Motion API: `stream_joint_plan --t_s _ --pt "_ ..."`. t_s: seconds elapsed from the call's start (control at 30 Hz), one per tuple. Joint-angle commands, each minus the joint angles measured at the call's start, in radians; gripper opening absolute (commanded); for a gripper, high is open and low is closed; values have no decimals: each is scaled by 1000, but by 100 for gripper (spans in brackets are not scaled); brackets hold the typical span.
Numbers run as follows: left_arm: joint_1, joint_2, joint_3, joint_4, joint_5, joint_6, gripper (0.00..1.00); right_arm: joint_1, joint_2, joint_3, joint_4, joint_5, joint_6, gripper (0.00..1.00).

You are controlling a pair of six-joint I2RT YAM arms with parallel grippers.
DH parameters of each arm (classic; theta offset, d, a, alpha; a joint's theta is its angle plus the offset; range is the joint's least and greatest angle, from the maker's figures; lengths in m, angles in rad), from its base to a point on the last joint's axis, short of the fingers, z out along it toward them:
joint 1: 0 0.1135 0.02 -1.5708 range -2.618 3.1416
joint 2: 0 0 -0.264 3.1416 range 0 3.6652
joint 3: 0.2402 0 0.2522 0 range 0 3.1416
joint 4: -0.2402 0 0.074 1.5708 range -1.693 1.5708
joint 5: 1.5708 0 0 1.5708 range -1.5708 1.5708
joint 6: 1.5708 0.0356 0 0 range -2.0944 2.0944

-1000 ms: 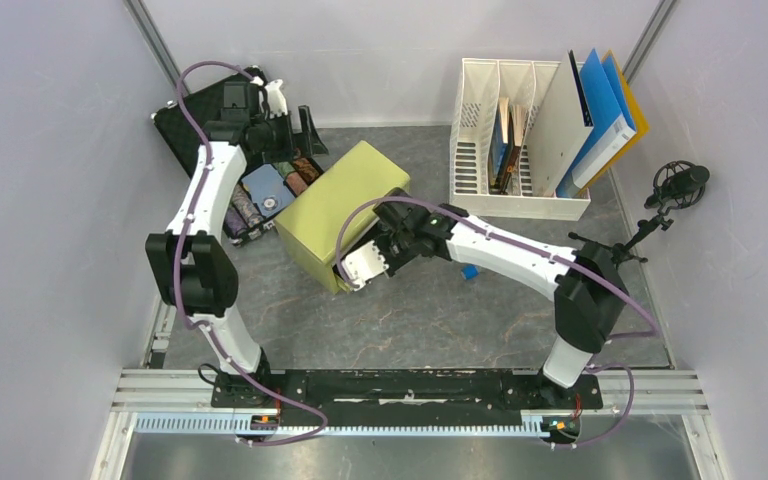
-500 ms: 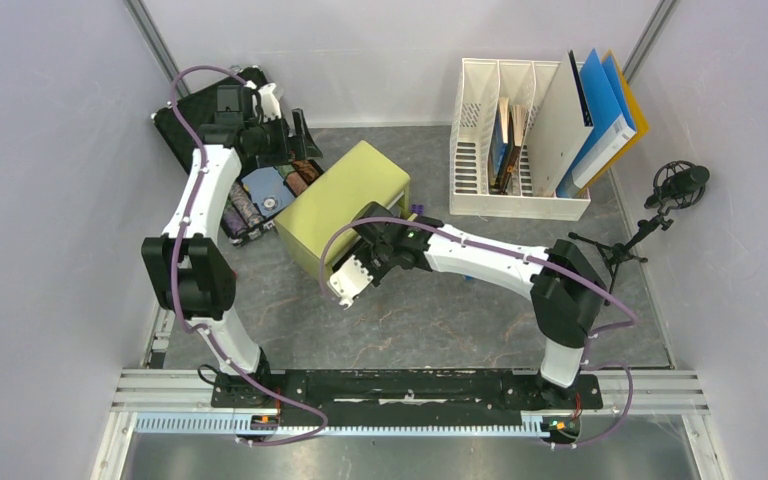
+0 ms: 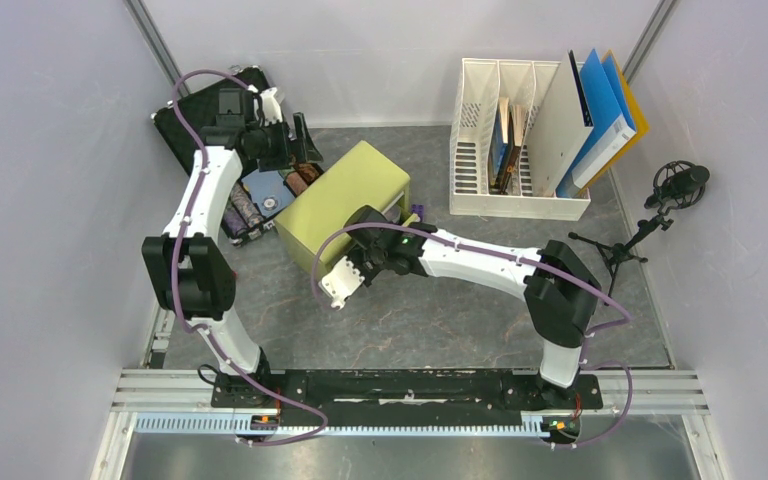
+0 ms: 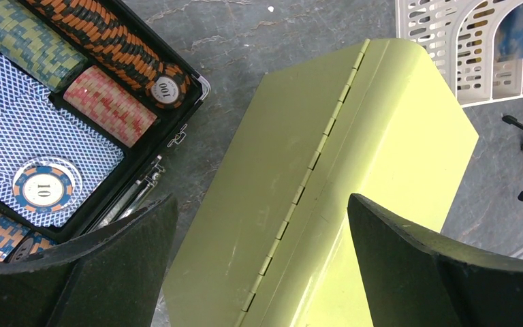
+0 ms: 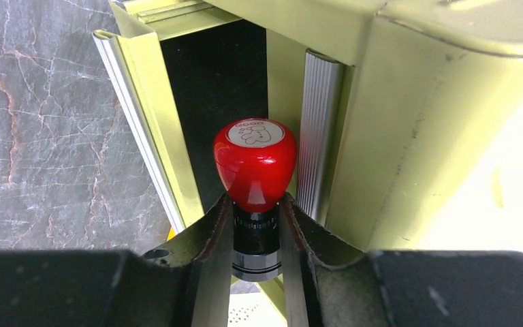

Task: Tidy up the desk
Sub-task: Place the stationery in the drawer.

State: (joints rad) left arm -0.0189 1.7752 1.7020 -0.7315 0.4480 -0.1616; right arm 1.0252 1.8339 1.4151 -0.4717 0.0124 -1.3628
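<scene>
Holding a red-capped stamp (image 5: 254, 163) by its black barrel, the right gripper (image 5: 255, 225) is clamped just before the yellow-green cabinet's (image 3: 345, 200) open drawer (image 5: 211, 88). It should carry the stamp well inside before letting go. The left gripper (image 4: 260, 204) hovers spread wide above the cabinet. The surface (image 3: 440, 310), dark grey with pale marbled veins, lies beneath everything.

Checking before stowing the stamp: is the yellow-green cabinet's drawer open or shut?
Open. The right wrist view shows the yellow-green metal cabinet's drawer pulled out, its dark inside exposed behind the red-capped stamp.
</scene>
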Motion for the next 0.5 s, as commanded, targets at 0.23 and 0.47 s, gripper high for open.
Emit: stream_joint_plan --t_s 0.23,0.47 --pt "8 -54 -17 6 13 37 100 14 21 -22 74 -9 -14 33" --pt "12 -68 -24 6 10 38 100 28 41 -25 76 -9 -22 34"
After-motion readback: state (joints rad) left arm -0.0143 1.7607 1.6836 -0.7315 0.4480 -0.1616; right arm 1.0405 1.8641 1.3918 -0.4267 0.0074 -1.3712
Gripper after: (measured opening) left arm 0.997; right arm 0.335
